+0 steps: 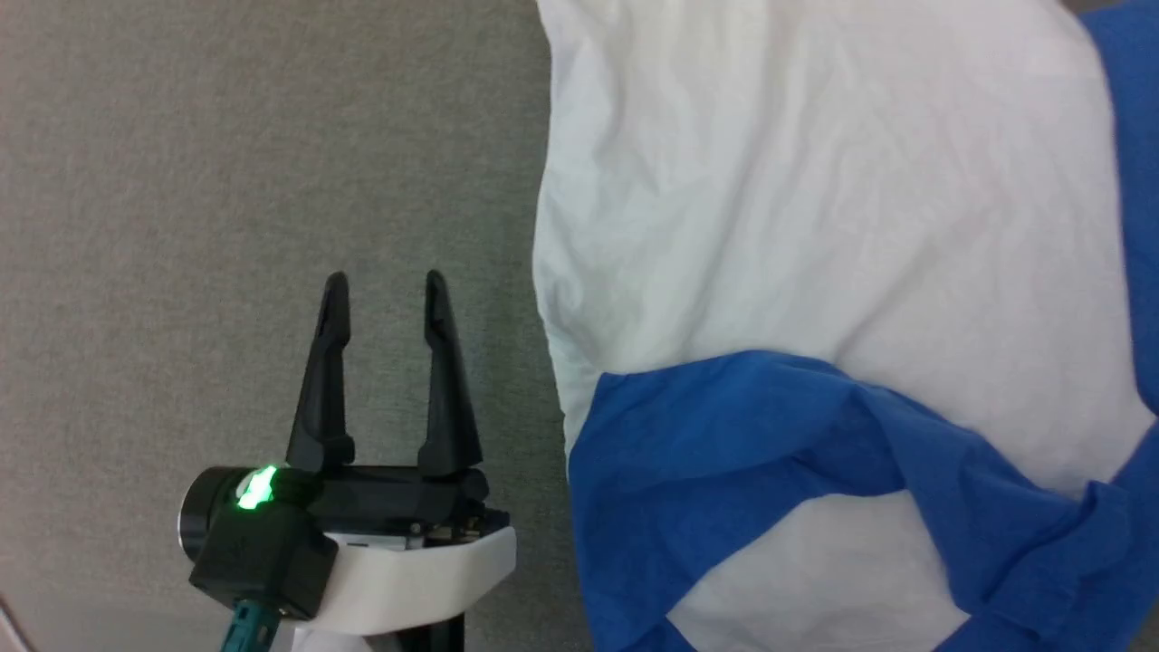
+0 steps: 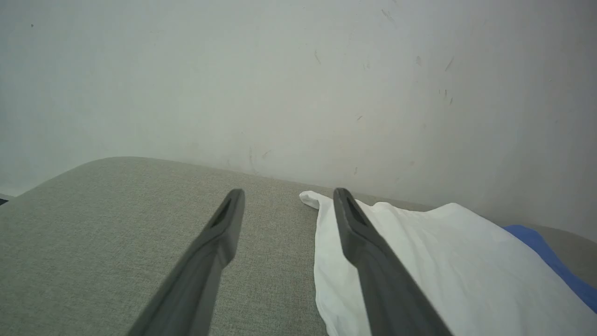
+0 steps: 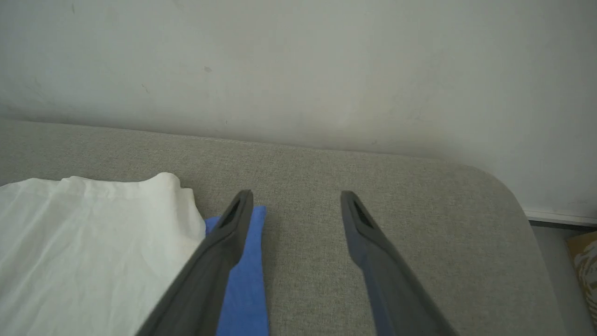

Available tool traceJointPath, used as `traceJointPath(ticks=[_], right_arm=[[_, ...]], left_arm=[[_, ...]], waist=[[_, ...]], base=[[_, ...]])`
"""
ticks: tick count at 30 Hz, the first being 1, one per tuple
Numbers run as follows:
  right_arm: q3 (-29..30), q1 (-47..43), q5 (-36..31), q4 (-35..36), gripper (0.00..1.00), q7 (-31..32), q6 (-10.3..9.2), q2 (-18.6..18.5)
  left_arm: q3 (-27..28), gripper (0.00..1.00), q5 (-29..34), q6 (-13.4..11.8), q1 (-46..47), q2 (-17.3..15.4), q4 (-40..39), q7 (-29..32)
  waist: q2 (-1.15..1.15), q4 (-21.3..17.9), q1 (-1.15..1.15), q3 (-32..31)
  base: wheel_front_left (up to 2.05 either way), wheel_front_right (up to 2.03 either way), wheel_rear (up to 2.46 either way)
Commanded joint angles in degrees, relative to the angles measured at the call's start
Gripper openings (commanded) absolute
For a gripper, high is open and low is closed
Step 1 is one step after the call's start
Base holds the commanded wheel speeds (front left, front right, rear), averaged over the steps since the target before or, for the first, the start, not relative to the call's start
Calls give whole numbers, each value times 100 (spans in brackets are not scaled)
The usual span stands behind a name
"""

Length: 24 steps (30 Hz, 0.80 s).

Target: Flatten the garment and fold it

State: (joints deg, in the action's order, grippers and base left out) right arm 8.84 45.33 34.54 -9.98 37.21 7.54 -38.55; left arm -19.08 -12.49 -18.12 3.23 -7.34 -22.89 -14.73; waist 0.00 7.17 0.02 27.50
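Note:
The garment (image 1: 815,226), a white T-shirt with blue sleeves, lies rumpled on the grey fabric surface (image 1: 226,163) and covers the right part of the head view. One blue sleeve (image 1: 724,435) is folded over its near white part. My left gripper (image 1: 387,282) stands open over bare fabric, left of the shirt's edge, holding nothing. In the left wrist view the left gripper (image 2: 288,195) has the garment (image 2: 443,261) beside its right finger. The right wrist view has my right gripper (image 3: 297,196) open above the surface, the garment (image 3: 84,233) and a blue sleeve (image 3: 245,280) by its left finger.
A pale wall (image 2: 298,84) rises behind the grey fabric surface (image 2: 93,233). The surface's rounded corner (image 3: 508,196) drops off to the right in the right wrist view, with floor and a patterned object (image 3: 585,266) beyond. Bare fabric lies left of the garment.

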Motion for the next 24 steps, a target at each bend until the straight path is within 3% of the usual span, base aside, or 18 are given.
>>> traceJointPath(ticks=[1,14,15,17,18,24], right_arm=[[-82,140,-68,-163,100,94,-5,-54],[-388,194,-88,-959,100,376,-5,-321],[-398,181,-67,-979,92,406,-5,-324],[-393,181,-53,-1021,27,447,-5,-325],[-397,185,-62,-1034,0,465,-5,-329],[-322,309,-246,-1044,0,152,-5,-274]], left_arm=[[-45,100,85,49,105,57,-39,-27],[-224,100,290,70,147,322,-135,-27],[-222,100,299,72,145,331,-140,-27],[-213,100,319,76,142,347,-147,-27],[-209,100,330,77,143,354,-149,-27],[-132,100,371,90,156,379,-54,-27]], waist=[[0,470,-2,481],[0,931,-2,1028],[0,942,-2,1051],[0,948,-2,1087],[0,943,-2,1099],[0,796,-2,975]], base=[[0,0,0],[0,0,0],[0,0,0],[0,0,0],[0,0,0],[0,0,0]])
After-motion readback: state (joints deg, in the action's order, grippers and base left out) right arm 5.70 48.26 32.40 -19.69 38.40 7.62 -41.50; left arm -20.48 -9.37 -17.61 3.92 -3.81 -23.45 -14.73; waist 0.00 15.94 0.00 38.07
